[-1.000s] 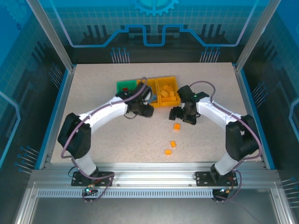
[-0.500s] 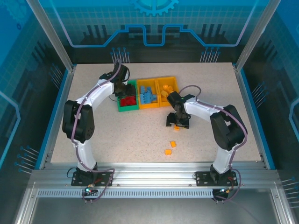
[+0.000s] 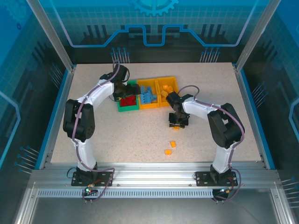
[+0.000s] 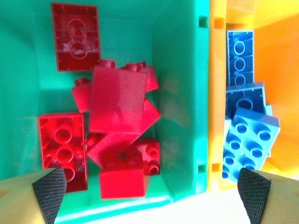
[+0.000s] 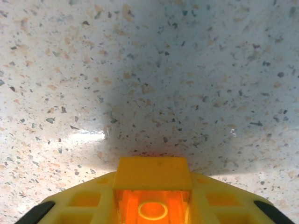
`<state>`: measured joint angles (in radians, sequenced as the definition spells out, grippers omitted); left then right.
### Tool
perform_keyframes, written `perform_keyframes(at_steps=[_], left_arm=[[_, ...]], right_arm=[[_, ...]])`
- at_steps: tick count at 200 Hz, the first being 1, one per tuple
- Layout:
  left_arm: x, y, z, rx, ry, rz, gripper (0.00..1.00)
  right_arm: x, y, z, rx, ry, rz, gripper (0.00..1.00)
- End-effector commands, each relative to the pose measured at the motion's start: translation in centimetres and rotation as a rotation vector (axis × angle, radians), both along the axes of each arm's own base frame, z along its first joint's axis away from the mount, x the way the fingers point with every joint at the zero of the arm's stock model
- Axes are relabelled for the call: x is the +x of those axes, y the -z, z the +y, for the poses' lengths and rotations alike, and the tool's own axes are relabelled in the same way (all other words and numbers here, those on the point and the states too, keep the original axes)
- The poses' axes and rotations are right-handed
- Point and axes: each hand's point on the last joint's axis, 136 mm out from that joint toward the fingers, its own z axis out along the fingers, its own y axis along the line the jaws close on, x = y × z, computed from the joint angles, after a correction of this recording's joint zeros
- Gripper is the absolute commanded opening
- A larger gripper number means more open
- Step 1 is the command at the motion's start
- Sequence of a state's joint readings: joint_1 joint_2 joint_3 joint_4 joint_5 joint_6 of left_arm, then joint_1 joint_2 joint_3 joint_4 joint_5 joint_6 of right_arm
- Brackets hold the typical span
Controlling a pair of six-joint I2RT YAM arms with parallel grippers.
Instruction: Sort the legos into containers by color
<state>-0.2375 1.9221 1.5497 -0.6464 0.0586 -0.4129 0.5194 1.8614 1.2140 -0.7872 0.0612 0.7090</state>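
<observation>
Sorting nears its end: the left gripper (image 3: 122,90) hangs over the green plastic bin (image 4: 182,56) at the left of the three-bin row, jaws now flung wide and empty. They were about half open a sec ago, so a red studded brick has prob. just dropped onto the red brick pile (image 4: 119,105) inside. Blue studded bricks (image 4: 250,140) fill the middle yellow-orange bin (image 4: 216,93) next door. Meanwhile the right gripper (image 3: 176,122), open and hovering a sec ago, has come down on the speckled table (image 3: 93,126) just in front of the bins. Its jaws are now shut on a small yellow-orange brick (image 5: 153,175) that sits on the tabletop btwn the fingers. That brick looks bound for the right-hand yellow-orange bin (image 3: 169,86), w/ two more loose yellow-orange bricks (image 3: 173,144) waiting nearer the arm bases.
</observation>
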Motion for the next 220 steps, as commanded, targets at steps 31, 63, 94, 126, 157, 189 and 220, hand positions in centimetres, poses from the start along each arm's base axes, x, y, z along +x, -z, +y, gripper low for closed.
perform_keyframes(at_steps=[31,63,94,126,157,189,220], left_arm=[[-2.0,-5.8,-0.5,-0.09,0.003,-0.154,0.99],[-4.8,-4.8,-1.8,-0.08,0.068,-0.147,0.99],[-7.8,-2.5,-3.6,-0.031,0.137,-0.093,0.99],[-10.7,-0.8,-6.7,-0.014,0.256,-0.08,0.99],[-13.8,-0.4,-10.1,0.015,0.42,-0.104,0.99],[-17.7,0.1,-13.9,0.03,0.626,-0.129,0.99],[-21.9,1.0,-17.6,-0.012,0.849,-0.137,0.99]], right_arm=[[2.1,-4.1,1.2,0.031,-0.033,-0.08,0.28],[6.6,-7.9,2.4,0.234,0.049,-0.179,0.29],[11.3,-10.6,2.5,0.327,0.111,-0.255,0.33],[15.4,-10.9,2.3,0.329,0.134,-0.265,0.33],[18.5,-10.6,2.4,0.317,0.131,-0.259,0.36],[20.5,-9.6,2.0,0.297,0.152,-0.243,0.49],[21.3,-9.4,2.2,0.323,0.158,-0.241,0.62]])
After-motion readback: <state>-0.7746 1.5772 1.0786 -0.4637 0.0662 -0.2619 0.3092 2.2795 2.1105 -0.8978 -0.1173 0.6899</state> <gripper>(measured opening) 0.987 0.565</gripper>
